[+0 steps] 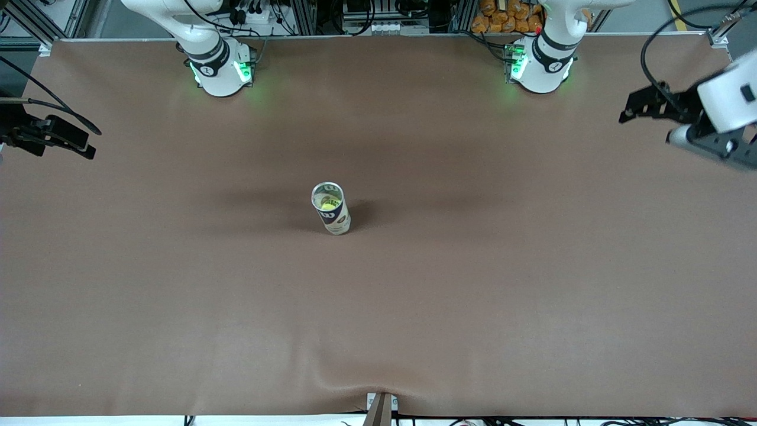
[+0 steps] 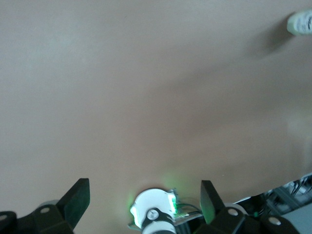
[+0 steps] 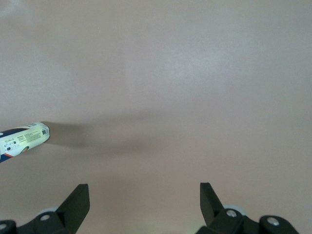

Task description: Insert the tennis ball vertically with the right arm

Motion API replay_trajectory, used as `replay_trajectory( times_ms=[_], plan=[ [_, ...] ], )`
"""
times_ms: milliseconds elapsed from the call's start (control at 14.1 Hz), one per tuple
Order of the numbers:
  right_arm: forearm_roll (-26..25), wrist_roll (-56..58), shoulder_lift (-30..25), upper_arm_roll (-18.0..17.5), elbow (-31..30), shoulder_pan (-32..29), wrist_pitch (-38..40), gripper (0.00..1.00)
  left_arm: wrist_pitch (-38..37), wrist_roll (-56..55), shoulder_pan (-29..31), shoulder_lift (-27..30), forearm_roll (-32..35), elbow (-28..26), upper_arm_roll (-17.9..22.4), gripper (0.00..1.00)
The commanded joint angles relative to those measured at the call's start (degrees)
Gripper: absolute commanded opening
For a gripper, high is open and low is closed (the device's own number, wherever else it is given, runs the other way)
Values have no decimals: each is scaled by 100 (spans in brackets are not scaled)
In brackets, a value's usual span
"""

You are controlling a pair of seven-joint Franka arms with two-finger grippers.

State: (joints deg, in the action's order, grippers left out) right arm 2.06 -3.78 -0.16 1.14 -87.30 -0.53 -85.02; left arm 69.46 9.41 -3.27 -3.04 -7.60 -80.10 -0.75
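Note:
An open tennis ball can [image 1: 332,212] stands upright on the brown table mat [image 1: 378,307], near the middle. A yellow-green tennis ball [image 1: 327,205] shows inside it, below the rim. My right gripper [image 1: 83,141] hangs open and empty over the right arm's end of the table, well away from the can. In the right wrist view the gripper [image 3: 145,192] holds nothing and the can [image 3: 25,139] shows at the picture's edge. My left gripper [image 1: 630,110] moves open and empty over the left arm's end; in the left wrist view [image 2: 145,187] the can [image 2: 300,22] is far off.
The two arm bases [image 1: 220,72] [image 1: 541,68] stand at the table's edge farthest from the front camera. A small bracket [image 1: 381,408] sits at the edge nearest that camera. Nothing but the can stands on the mat.

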Motion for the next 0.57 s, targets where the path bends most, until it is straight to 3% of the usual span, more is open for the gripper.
replay_trajectory(
  times_ms=[0, 142, 354, 496],
  plan=[
    [40, -26, 7, -79, 11, -97, -6, 100, -195, -159, -16, 391, 293, -208, 206, 100],
    [40, -35, 7, -79, -6, -88, 3, 100, -257, -333, -7, 777, 435, -331, 233, 100],
    [40, -35, 7, -79, -15, -88, -6, 100, -57, -457, 2, 1392, 558, -1076, 268, 100],
    [40, -35, 7, -79, -15, -88, -6, 100, 530, -344, 2, 1246, 759, -1210, 250, 100]
  ],
)
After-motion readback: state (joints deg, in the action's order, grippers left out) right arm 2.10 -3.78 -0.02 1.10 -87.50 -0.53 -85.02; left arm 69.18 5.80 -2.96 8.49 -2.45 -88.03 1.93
